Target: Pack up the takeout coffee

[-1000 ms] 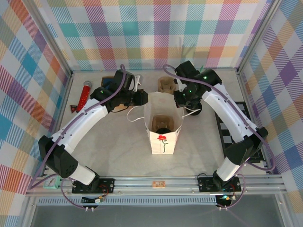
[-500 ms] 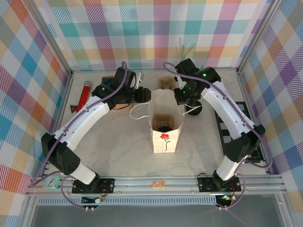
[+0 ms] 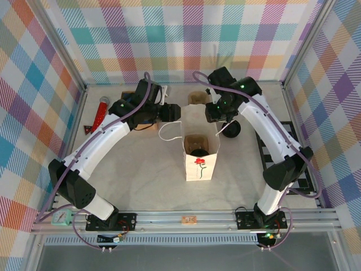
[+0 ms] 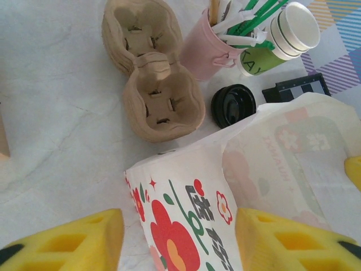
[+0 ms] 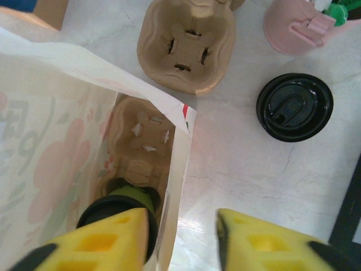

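The takeout coffee (image 5: 125,199), a green cup under a black lid (image 3: 196,151), sits in a cardboard carrier (image 5: 141,141) at the bottom of the upright white paper bag (image 3: 200,164). My left gripper (image 4: 179,231) is open at the bag's back left rim (image 3: 172,113). The flowered bag wall (image 4: 186,214) stands between its yellow fingers with a gap on each side. My right gripper (image 5: 181,226) is open astride the bag's right wall (image 5: 176,186), at the back right rim (image 3: 216,116). One finger (image 5: 96,243) is above the coffee and the other (image 5: 271,243) is outside the bag.
Behind the bag lie a second cardboard carrier (image 4: 152,68), a pink cup of straws (image 4: 206,48), a stack of lidless green cups (image 4: 282,34) and a loose black lid (image 5: 294,106). A red tool (image 3: 101,110) lies far left. A dark checkered board (image 3: 271,152) lies right.
Both grippers have opened and let go of the bag's rim. The bag's mouth has narrowed and the bag has shifted slightly right.
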{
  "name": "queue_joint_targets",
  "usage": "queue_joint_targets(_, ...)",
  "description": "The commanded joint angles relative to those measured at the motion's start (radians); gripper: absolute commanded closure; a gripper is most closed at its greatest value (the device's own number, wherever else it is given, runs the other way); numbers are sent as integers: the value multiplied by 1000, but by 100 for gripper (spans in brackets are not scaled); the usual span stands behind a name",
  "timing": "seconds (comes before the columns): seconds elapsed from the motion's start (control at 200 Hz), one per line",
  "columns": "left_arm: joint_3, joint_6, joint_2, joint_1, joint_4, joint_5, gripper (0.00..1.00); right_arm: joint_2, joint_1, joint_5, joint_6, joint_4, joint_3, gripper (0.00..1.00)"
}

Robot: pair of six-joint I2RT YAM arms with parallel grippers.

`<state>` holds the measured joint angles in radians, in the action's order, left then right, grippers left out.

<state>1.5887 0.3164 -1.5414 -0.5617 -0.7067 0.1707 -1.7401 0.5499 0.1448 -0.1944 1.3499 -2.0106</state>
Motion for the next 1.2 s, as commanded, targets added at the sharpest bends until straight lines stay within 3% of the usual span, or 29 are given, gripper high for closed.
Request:
queue_joint_targets(0.0, 36, -23, 48, -3, -14, -15, 41, 5, -4, -21, 4, 23, -37, 52)
queue_joint_targets(0.38, -25, -53, 185, 3, 59, -83, 31, 75, -2, -6, 8, 34, -115, 14)
queue_joint_targets(0.455, -49, -51, 215, 9, 76, -108, 31, 107, -2, -7, 21, 13, -111, 0)
queue_joint_targets(0.74, -199, 15, 331, 66, 140, -138, 30, 255, -10, 108, 54, -103, -10, 1)
queue_joint_targets(0.925, -350, 165, 374, 245, 206, -2, 30, 271, -68, 150, 42, -106, 13, 1)
queue_joint_targets(1.065, -458, 263, 392, 366, 288, 113, 30, 268, -179, 94, -10, -107, 44, 1)
queue_joint_targets(1.195, -533, 308, 389, 415, 332, 152, 30, 272, -281, 24, -25, -159, 119, 4)
